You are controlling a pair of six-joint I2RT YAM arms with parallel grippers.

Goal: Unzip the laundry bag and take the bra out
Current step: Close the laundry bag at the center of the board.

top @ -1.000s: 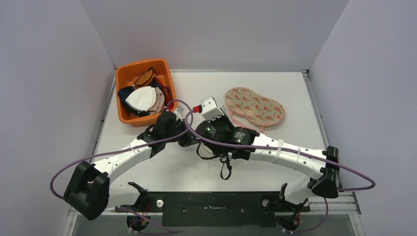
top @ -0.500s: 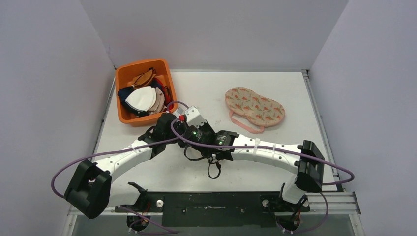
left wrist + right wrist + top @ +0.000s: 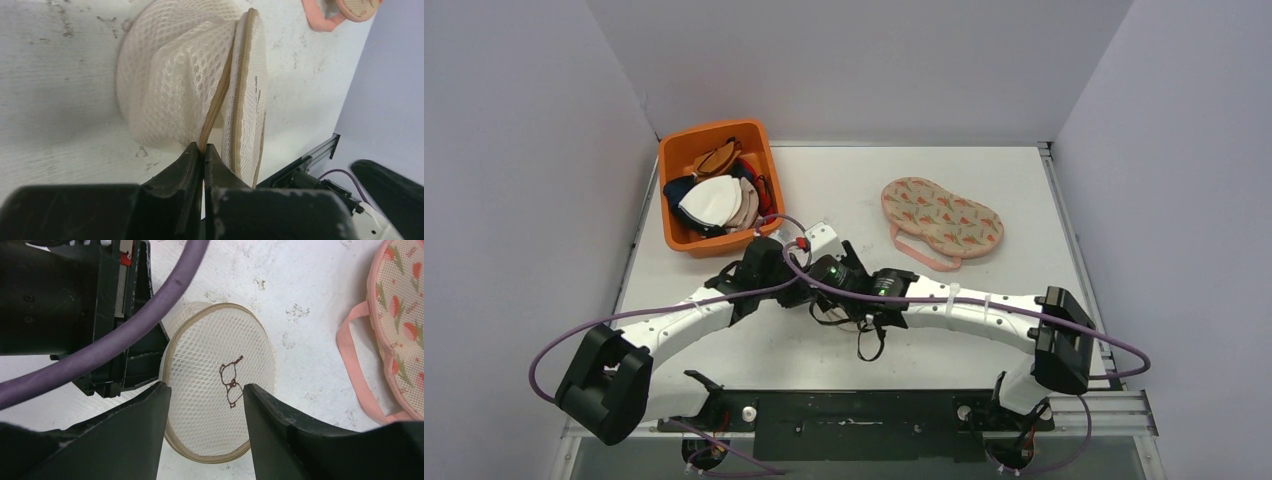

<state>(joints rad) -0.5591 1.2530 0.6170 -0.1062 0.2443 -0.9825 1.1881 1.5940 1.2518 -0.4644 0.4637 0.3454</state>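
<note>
The laundry bag (image 3: 220, 390) is a round white mesh pouch with a tan zipper band (image 3: 239, 95) and a small brown bra emblem. It lies on the table between the two arms and is mostly hidden under them in the top view. My left gripper (image 3: 204, 146) is shut on the tan zipper edge at the bag's near rim, where the seam gapes slightly. My right gripper (image 3: 205, 387) hovers over the bag, open, with nothing between its fingers. A peach patterned mesh bag with a pink strap (image 3: 350, 352) lies apart, to the right.
An orange bin (image 3: 671, 190) holding several bras stands at the back left, close behind the left arm. The left arm's purple cable (image 3: 150, 320) crosses over the bag's left side. Grey walls close in the table on three sides.
The right arm has swung left and nearer, over the bag beside the left gripper. Its jaws, shut before, now stand open. The left gripper keeps its pinch on the zipper edge.
</note>
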